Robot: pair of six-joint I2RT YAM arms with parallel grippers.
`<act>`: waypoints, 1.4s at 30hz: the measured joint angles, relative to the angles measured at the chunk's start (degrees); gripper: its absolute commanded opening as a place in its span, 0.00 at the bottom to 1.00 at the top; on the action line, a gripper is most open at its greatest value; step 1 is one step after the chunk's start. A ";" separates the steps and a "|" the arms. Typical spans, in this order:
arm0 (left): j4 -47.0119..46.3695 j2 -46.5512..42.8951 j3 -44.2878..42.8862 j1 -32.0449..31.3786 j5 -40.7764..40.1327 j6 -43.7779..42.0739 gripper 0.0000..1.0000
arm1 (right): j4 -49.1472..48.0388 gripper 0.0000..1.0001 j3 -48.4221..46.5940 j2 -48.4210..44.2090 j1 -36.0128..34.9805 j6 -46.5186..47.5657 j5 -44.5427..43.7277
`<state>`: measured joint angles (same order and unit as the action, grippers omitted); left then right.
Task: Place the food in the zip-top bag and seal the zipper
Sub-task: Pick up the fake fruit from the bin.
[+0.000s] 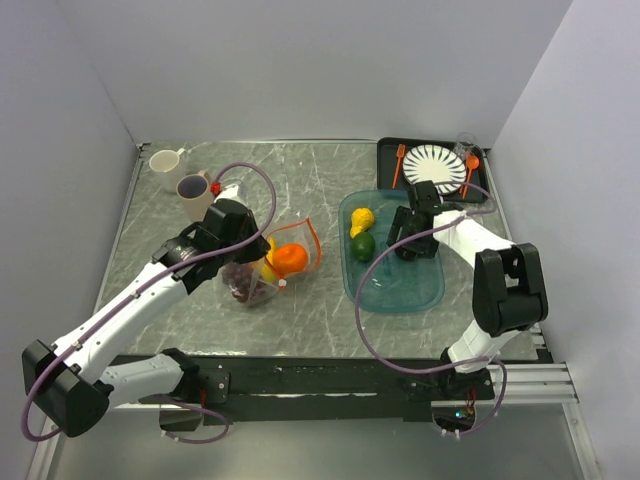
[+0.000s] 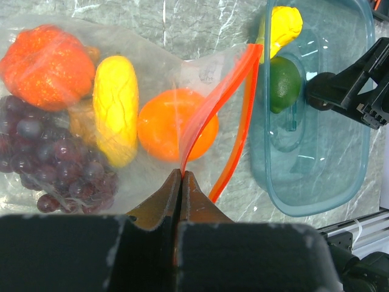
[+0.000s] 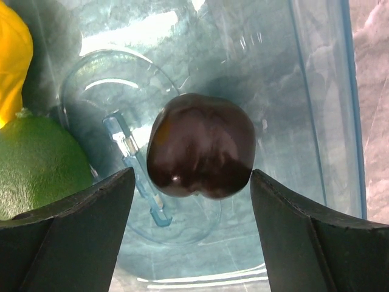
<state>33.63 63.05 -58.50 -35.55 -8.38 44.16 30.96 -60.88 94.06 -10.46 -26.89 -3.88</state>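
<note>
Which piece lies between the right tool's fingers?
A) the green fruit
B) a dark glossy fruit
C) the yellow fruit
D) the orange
B: the dark glossy fruit lies in the teal tray between the spread fingers of the right tool, while the green fruit and the yellow fruit sit off to one side.

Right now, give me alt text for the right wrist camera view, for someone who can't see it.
A dark, glossy round toy fruit lies in the translucent teal tray, between the open fingers of the right gripper. A green fruit and part of a yellow one show at the left.
</note>
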 measured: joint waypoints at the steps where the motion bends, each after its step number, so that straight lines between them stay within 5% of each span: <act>1: 0.00 0.07 0.00 0.00 0.00 0.00 0.01 | -0.02 0.84 -0.07 0.24 0.00 0.00 -0.04; 16: 0.02 0.20 0.00 0.00 0.00 0.00 0.01 | -0.09 0.80 -2.12 2.95 0.00 0.37 -1.22; 27: 0.02 0.20 0.00 0.00 -0.02 0.00 0.01 | -0.31 0.55 -2.12 3.34 0.00 -0.13 -1.64; 42: 0.00 0.17 0.00 0.00 -0.02 0.00 0.01 | 0.37 0.50 -1.99 -0.04 -0.57 2.08 2.32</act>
<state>33.63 63.22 -58.50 -35.55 -8.40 44.16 31.33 -62.87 94.02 -11.03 -24.82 -1.56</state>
